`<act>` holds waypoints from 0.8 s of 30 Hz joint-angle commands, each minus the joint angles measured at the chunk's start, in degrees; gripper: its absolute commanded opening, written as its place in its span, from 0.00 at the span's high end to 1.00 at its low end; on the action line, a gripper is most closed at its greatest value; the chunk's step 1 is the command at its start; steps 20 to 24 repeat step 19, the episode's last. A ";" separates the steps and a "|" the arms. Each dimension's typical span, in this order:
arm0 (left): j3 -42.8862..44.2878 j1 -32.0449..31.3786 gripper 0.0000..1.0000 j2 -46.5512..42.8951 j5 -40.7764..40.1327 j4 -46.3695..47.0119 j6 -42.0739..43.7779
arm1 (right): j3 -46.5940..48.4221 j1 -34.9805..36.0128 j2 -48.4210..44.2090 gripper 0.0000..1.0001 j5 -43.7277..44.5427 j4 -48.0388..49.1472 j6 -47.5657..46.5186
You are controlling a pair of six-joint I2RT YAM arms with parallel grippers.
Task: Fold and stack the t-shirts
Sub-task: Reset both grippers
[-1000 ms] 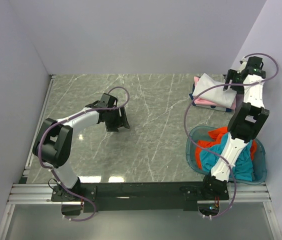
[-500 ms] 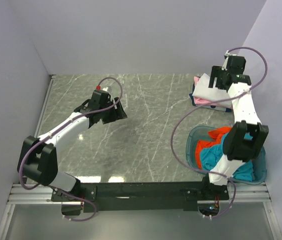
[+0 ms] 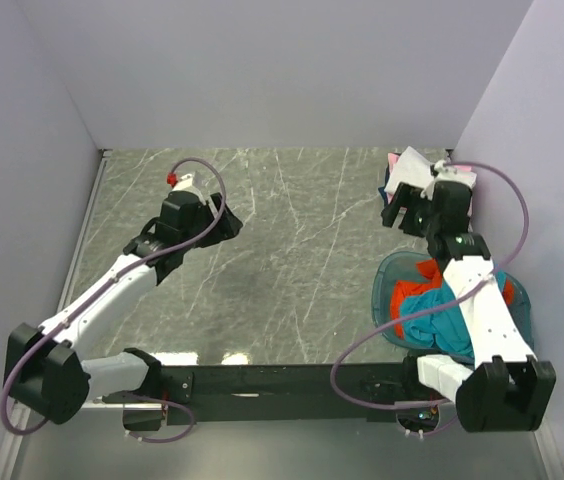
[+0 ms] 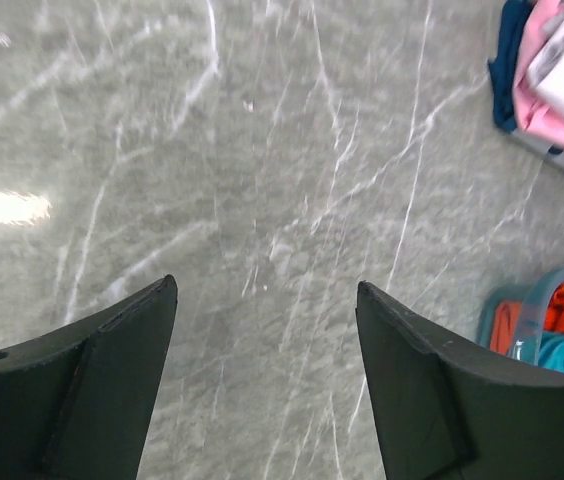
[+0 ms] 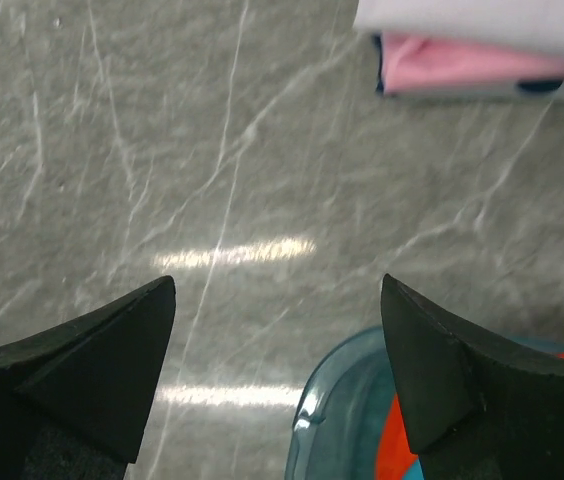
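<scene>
A white t-shirt [image 3: 415, 170] lies folded on a pink one [image 3: 394, 159] at the table's back right. The same two show in the right wrist view as white [image 5: 472, 15] over pink [image 5: 462, 65]. A teal t-shirt [image 3: 428, 318] and an orange-red one [image 3: 430, 272] lie crumpled in the blue basket [image 3: 379, 290]. My right gripper [image 3: 399, 213] hangs open and empty between the stack and the basket's far rim [image 5: 330, 420]. My left gripper [image 3: 224, 225] is open and empty over bare table at centre left, pointing toward the stack [image 4: 552, 85].
The basket stands at the near right, close to the right wall, and my right arm reaches over it. Walls close in the table at the back and on both sides. The marble table top [image 3: 302, 250] lies between the two grippers.
My right gripper has drawn back from the folded stack toward the basket's far rim. The left arm has stretched out, its gripper shifting slightly left and away from me.
</scene>
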 commanded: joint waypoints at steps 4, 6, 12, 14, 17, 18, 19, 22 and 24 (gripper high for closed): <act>-2.63 -0.32 0.22 -5.75 -6.39 4.26 -1.12 | -8.72 1.85 -8.49 0.10 -3.94 2.82 7.31; -3.25 -0.32 0.21 -6.98 -6.57 4.35 -1.12 | -10.56 1.94 -10.43 0.10 -2.88 2.11 6.96; -4.92 -0.32 0.21 -10.32 -8.24 4.62 -1.03 | -13.46 1.94 -15.62 0.10 -0.51 -0.52 6.61; -5.45 -0.32 0.21 -11.11 -8.42 4.88 -0.60 | -14.08 1.94 -16.94 0.09 -0.16 -1.31 6.79; -5.63 -0.32 0.21 -12.08 -9.03 4.27 -0.51 | -14.96 1.94 -18.17 0.09 0.90 -2.63 7.05; -5.54 -0.32 0.21 -12.00 -9.55 3.83 -0.59 | -15.14 1.94 -18.44 0.09 1.16 -2.90 6.79; -5.10 -0.32 0.21 -12.00 -10.08 2.69 -1.12 | -15.14 1.94 -19.13 0.09 1.77 -3.25 6.70; -5.10 -0.32 0.21 -12.00 -10.08 2.69 -1.12 | -15.14 1.94 -19.13 0.09 1.77 -3.25 6.70; -5.10 -0.32 0.21 -12.00 -10.08 2.69 -1.12 | -15.14 1.94 -19.13 0.09 1.77 -3.25 6.70</act>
